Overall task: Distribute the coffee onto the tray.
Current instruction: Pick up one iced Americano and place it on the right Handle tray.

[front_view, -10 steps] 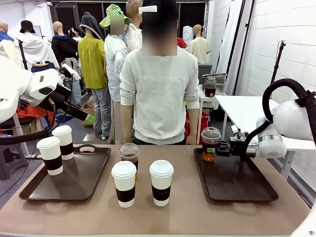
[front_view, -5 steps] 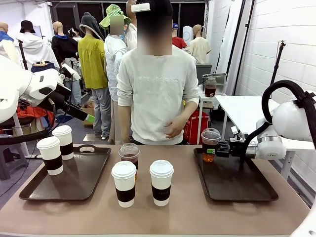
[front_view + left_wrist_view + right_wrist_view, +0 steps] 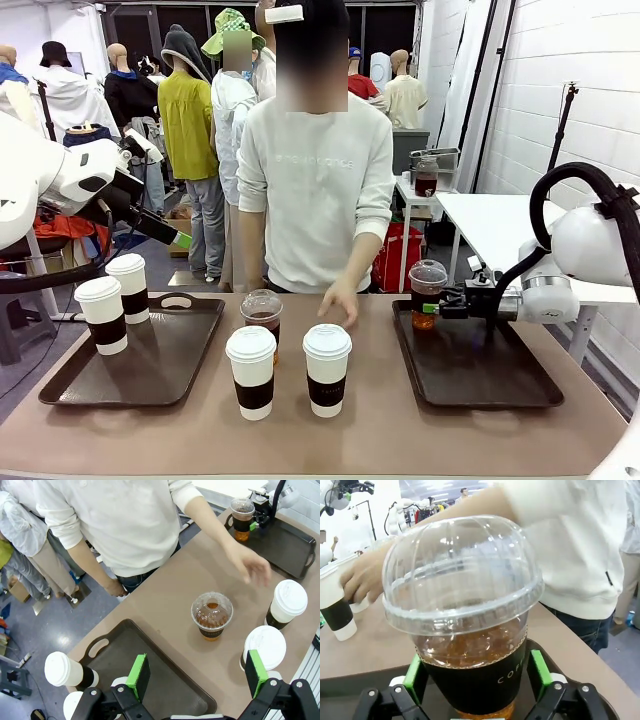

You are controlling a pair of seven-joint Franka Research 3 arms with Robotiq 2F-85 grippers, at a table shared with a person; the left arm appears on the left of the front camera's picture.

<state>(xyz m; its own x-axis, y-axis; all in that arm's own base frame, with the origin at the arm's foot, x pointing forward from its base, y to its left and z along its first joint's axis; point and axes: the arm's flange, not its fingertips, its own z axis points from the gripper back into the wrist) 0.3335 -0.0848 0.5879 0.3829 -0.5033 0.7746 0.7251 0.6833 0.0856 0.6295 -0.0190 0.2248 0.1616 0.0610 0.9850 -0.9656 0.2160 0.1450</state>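
Three white letters, "COF", show on the black sleeve of a clear plastic dome-lidded cup [image 3: 465, 605] of brown liquid; the rest curves out of sight. This cup stands at the far left corner of the right dark-brown tray [image 3: 500, 385], between the pads of the right gripper [image 3: 477, 672]; whether they press it cannot be told. The left gripper [image 3: 197, 675] gapes empty over the brown table [image 3: 380, 430].
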